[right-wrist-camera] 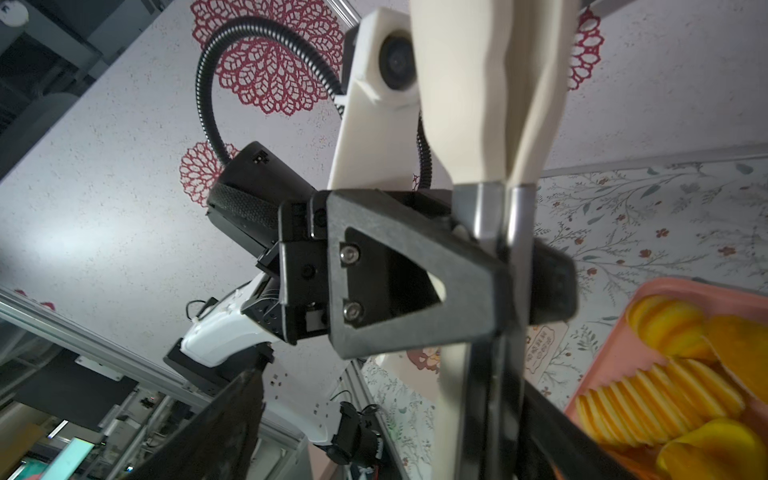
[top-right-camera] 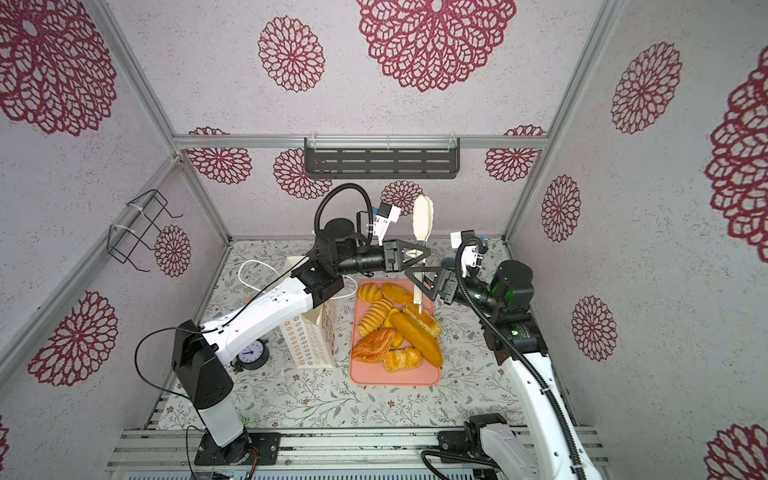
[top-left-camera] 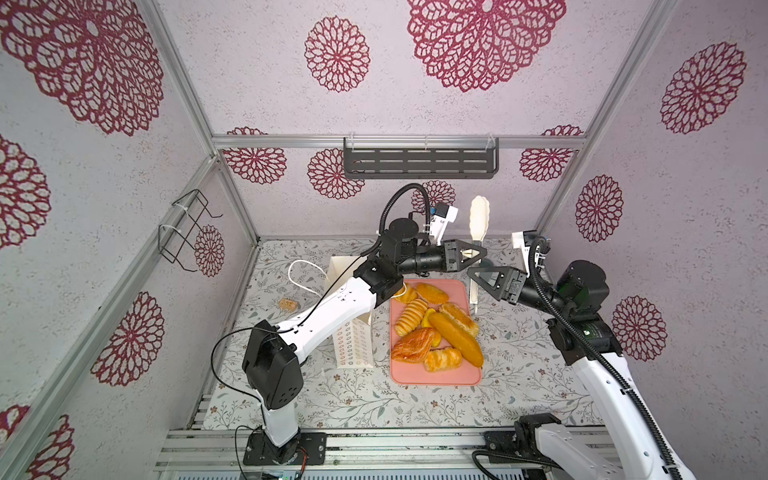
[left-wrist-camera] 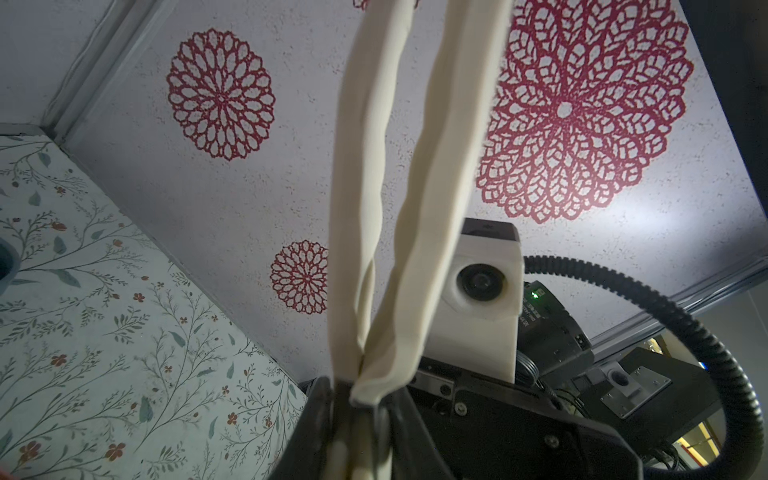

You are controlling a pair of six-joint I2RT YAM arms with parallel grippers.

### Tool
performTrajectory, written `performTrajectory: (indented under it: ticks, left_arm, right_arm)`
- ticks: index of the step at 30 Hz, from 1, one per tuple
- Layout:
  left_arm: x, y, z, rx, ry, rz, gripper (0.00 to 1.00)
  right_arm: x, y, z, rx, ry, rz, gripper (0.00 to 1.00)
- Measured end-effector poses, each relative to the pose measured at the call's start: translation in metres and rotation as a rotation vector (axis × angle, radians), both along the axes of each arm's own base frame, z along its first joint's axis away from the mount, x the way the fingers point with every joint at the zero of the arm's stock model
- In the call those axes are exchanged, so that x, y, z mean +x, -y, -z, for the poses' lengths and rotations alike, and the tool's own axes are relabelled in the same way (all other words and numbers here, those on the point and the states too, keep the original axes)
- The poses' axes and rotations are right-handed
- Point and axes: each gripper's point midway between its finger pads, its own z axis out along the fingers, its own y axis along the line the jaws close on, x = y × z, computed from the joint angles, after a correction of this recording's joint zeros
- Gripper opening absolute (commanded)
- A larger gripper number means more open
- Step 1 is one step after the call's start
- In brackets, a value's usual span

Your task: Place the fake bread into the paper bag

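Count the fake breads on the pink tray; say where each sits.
8, on the tray: round bun and oval bun at the far end; ridged roll, glazed roll and long loaf mid-tray; flaky pastry and twisted roll nearest; one yellow piece half buried. More may hide underneath.

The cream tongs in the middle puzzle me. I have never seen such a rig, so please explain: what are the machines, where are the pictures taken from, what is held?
Two robot arms stand at a flowered table, each ending in a two-fingered gripper. Two pictures look down from overhead; the other two come from cameras on the arms' wrists. The left gripper is shut on the tongs, holding them upright. The right gripper stands open around their lower part. Toy breads lie on a pink tray, with a white paper bag standing next to it.
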Motion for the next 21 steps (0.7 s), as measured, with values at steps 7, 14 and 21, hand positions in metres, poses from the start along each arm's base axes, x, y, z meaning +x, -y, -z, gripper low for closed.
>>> performTrajectory:
  ticks: [7,14,21]
  left_arm:
    - [-0.002,-0.019,-0.022,-0.122,-0.007,-0.072,0.0]
    - [-0.001,-0.029,-0.036,-0.184,0.011,-0.111,0.0]
    - [0.003,-0.029,-0.024,-0.174,-0.008,-0.13,0.0]
  right_arm:
    - [0.007,-0.007,0.014,-0.019,-0.023,-0.048,0.67]
    - [0.006,-0.021,0.015,-0.013,-0.019,-0.103,0.55]
    - [0.01,-0.036,0.022,-0.037,-0.047,-0.148,0.49]
